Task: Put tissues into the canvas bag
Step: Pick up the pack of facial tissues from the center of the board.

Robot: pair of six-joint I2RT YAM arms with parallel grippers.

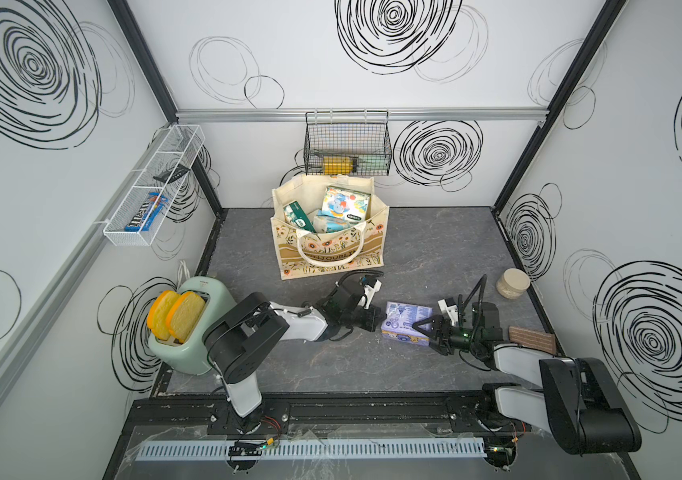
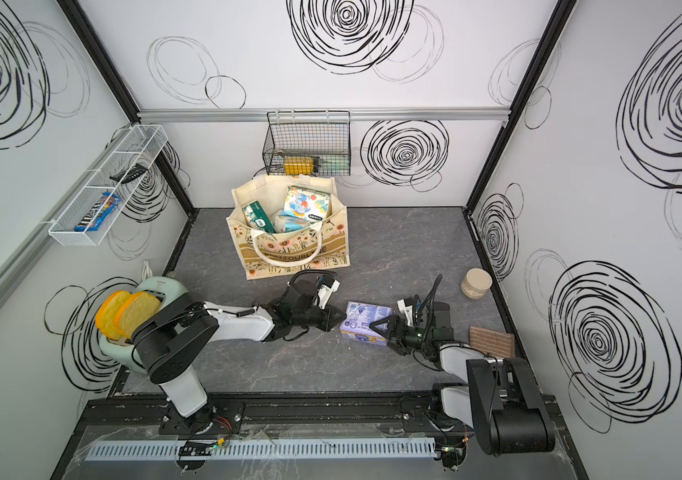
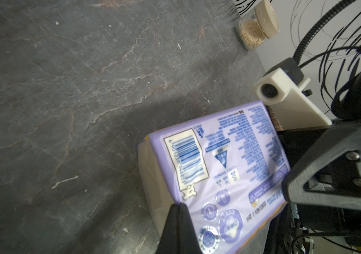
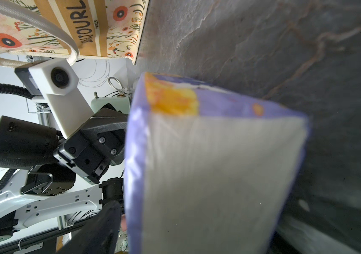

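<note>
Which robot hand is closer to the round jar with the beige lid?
The right. The right gripper sits at the end of the purple tissue pack that faces the jar. The left gripper is at the pack's far end, so the pack lies between it and the jar.

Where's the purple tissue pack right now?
In both top views the purple tissue pack lies right of centre on the dark table, between the left claw and right claw, in front of the floral canvas bag.

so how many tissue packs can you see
4: purple pack on the table; green pack, cartoon pack and blue pack in the bag. More may be hidden underneath.
</note>
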